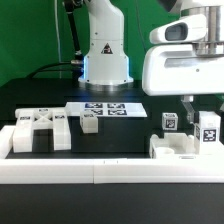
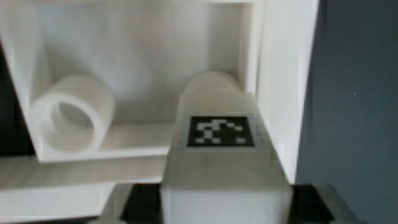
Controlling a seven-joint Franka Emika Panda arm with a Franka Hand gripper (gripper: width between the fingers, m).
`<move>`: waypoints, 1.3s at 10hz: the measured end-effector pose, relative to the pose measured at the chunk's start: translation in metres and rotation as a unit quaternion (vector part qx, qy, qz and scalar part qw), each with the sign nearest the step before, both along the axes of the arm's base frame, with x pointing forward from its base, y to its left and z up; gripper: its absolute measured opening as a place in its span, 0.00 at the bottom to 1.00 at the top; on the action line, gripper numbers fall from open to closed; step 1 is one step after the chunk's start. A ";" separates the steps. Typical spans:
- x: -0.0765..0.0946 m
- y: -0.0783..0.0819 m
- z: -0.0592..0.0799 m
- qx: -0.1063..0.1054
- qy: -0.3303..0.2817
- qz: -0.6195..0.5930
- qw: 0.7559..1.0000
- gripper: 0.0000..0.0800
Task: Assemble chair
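Between the end effector's (image 2: 217, 203) narrowed, clamping fingers sits the tagged white chair bar (image 2: 221, 115).

The matte white square-edged bar with a square coded tag (image 2: 221, 100) runs out of the wrist view between the dark fingertips (image 2: 128, 205) of the gripper (image 2: 221, 205), its near end unseen; that view is soft. In the exterior view the glossy white robot body (image 1: 185, 60) is cut off; tag patterns (image 1: 170, 122) there are unreadably small.
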State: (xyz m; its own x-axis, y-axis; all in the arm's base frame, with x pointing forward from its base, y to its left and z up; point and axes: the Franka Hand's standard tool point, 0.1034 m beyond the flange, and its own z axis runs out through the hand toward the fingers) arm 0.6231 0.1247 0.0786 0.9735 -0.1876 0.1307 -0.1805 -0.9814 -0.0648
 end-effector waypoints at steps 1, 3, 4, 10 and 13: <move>0.000 0.000 0.000 0.008 0.002 -0.054 0.999 0.36; -0.001 0.001 0.000 0.025 0.010 -0.173 0.985 0.36; -0.001 0.001 -0.001 0.032 0.013 -0.227 0.973 0.36; -0.001 0.002 -0.001 0.056 0.020 -0.364 0.929 0.36; -0.001 0.003 -0.001 0.040 0.012 -0.260 0.965 0.74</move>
